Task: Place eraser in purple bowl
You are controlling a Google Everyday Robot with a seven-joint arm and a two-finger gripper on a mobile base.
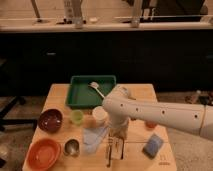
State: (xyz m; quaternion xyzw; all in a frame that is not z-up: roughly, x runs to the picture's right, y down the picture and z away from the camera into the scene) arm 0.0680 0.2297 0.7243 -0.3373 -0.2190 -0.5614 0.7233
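Observation:
My gripper (116, 149) points straight down at the near middle of the wooden table, at the end of the white arm that comes in from the right. It is shut on nothing; the eraser, a blue-grey block, lies on the table to the right. The purple bowl (50, 120) sits on the table's left side, well to the left of the gripper, and holds nothing.
An orange bowl (44, 153) stands at the front left with a metal cup (72, 147) beside it. A green cup (76, 116), a white cup (99, 114) and a pale blue cloth (94, 136) lie between bowl and gripper. Green tray (75, 100) at the back, blue-grey block (153, 145) right.

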